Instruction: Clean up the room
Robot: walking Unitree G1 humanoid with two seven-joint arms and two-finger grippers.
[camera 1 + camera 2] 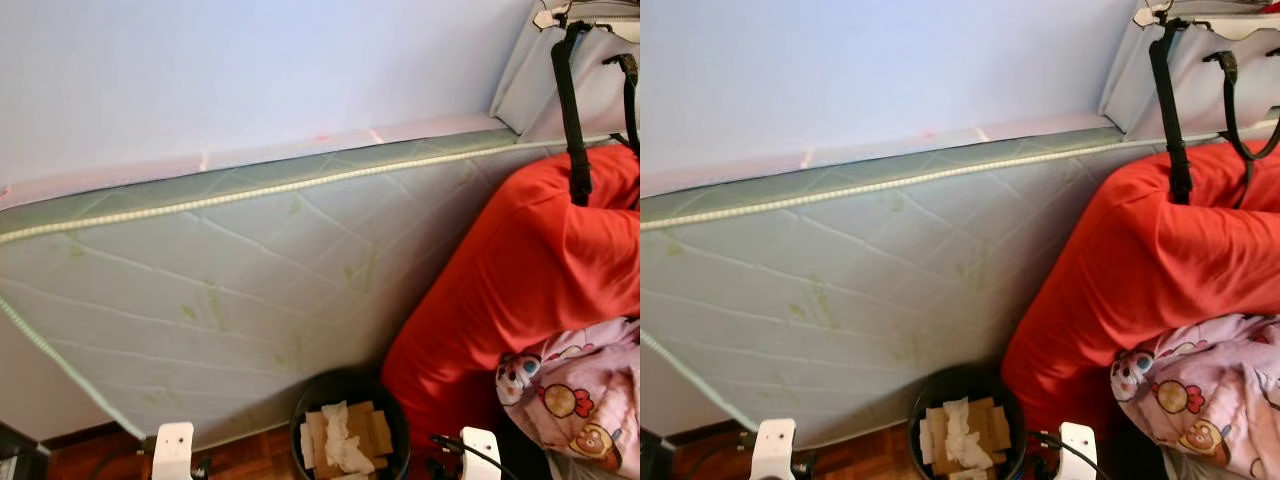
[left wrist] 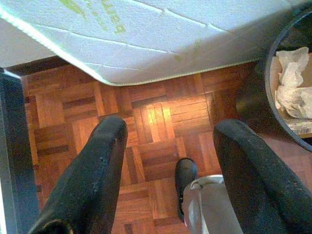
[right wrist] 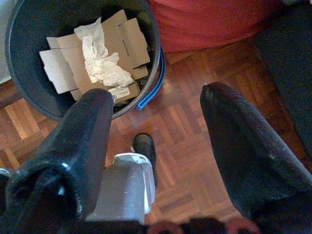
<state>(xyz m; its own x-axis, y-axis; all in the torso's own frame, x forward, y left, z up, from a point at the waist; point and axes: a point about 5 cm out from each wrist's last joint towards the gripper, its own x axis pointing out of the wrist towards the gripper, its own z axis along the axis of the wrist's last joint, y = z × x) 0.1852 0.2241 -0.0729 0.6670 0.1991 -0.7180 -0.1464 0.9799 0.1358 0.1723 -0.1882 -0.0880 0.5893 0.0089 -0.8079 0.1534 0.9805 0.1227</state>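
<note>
A black round trash bin (image 1: 349,424) stands on the parquet floor right in front of me, holding flattened cardboard (image 3: 127,41) and crumpled white tissue (image 3: 103,61). The bin's rim (image 2: 271,104) curves past one side in the left wrist view. My left gripper (image 2: 168,163) hangs open over bare floor beside the bin, nothing between its fingers. My right gripper (image 3: 157,134) is open too, just off the bin's rim (image 3: 155,58), holding nothing.
A white quilted mattress (image 1: 240,290) with green piping leans against the pale wall behind the bin. A big red cushion (image 1: 510,270) and a pink cartoon-print blanket (image 1: 580,395) lie to the right. Black bag straps (image 1: 572,110) hang above. A dark furniture edge (image 2: 12,161) stands at left.
</note>
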